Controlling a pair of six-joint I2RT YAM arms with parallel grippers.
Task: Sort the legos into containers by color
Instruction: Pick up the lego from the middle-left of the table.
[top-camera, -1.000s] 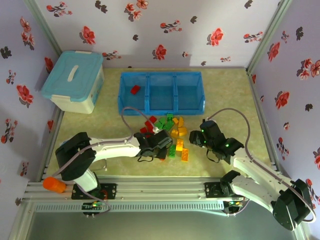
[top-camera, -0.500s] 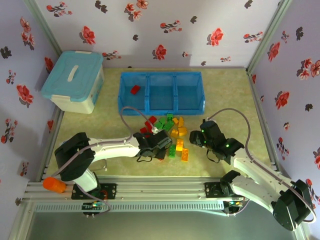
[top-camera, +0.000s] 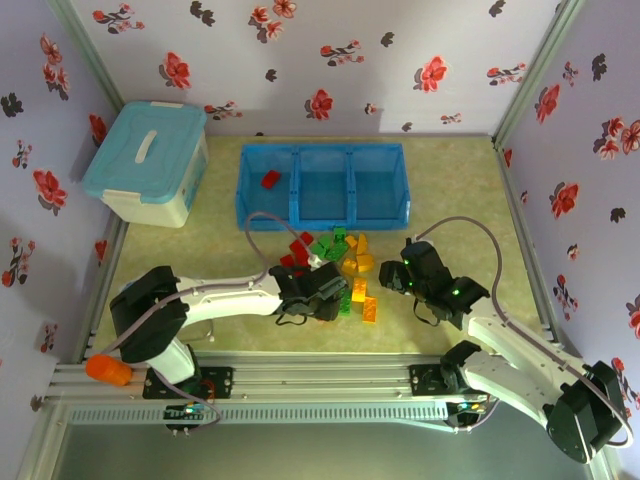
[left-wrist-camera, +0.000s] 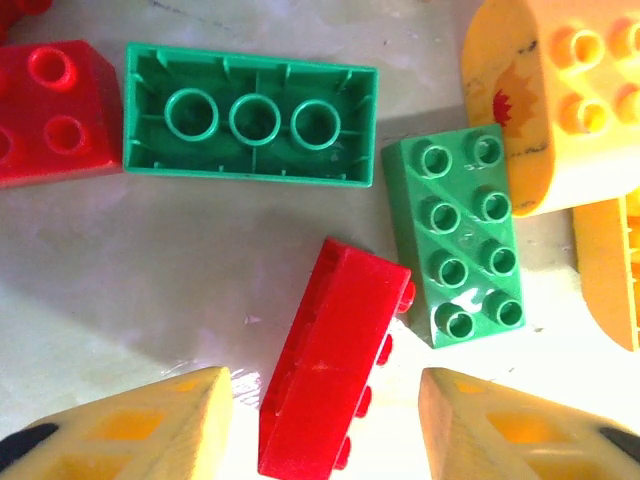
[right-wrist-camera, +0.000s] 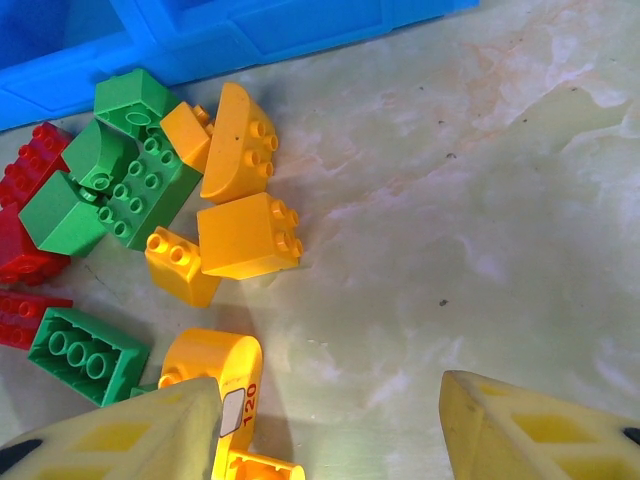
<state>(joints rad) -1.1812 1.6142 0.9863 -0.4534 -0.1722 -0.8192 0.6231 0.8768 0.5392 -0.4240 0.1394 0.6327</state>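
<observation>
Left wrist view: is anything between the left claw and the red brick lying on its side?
Nothing visible does. The small red plastic studded brick lies between the open fingers of the left claw, gaps either side.

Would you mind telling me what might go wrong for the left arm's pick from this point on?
The red brick lies on its side, skewed between the jaws of the open left gripper, so closing on it may twist it or pop it out rather than grip it. The green studded brick lies close beside the red brick's studs, so the closing jaws might catch it or drag it along.
</observation>
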